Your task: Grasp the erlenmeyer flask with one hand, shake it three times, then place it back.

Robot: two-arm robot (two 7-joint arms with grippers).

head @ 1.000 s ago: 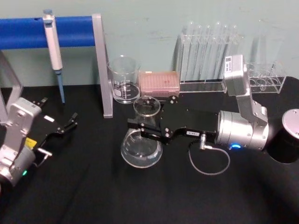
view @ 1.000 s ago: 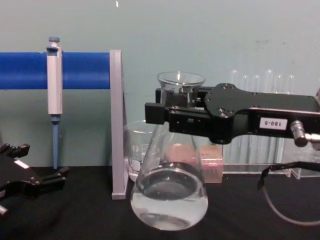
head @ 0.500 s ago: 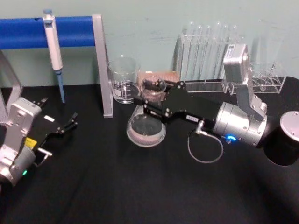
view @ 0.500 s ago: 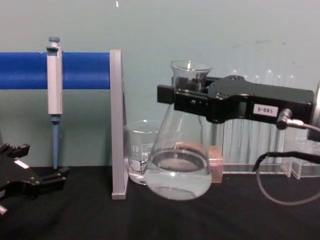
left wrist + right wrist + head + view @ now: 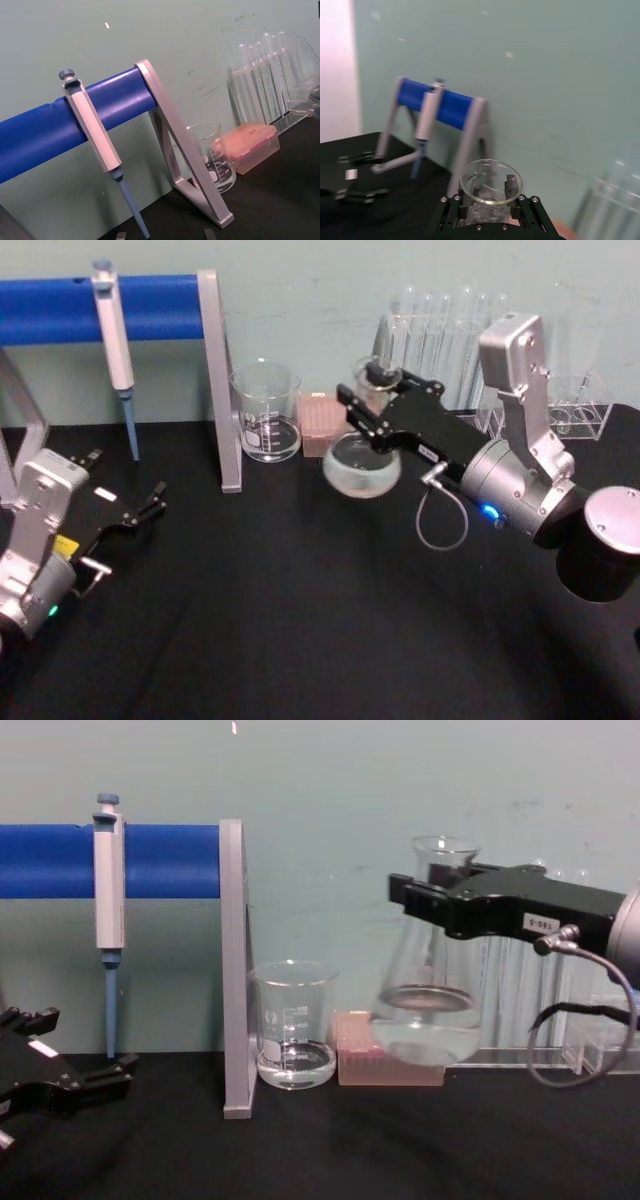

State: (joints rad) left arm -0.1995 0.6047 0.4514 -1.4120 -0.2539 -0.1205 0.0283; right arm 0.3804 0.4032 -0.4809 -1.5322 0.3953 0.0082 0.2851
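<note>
- Head view: the erlenmeyer flask (image 5: pixel 361 468) is held off the black table (image 5: pixel 300 630) by the right gripper (image 5: pixel 372 400), whose fingers are clamped on its neck. It is carried tilted, just beside the pink tip box (image 5: pixel 316 426) and near the beaker (image 5: pixel 266 412). The left gripper (image 5: pixel 142 510) is parked at the table's left, its fingers spread and holding nothing.
- Left wrist view: the pipette (image 5: pixel 93 129) is seen hung on the blue stand (image 5: pixel 35 137), with the test tubes (image 5: pixel 265 75) well apart from it.
- Right wrist view: the flask's flared rim is seen directly above the closed fingers, so the grip is judged firm.
- Chest view: liquid is seen low in the raised flask, in front of the test tube rack (image 5: pixel 520 1010). The shaking step is judged to be in hand.
- Next, any remaining swings are to be completed; then the flask must be levelled and lowered onto bare table. The beaker, tip box and rack stand close by and could be struck, so room toward the front should be used.
</note>
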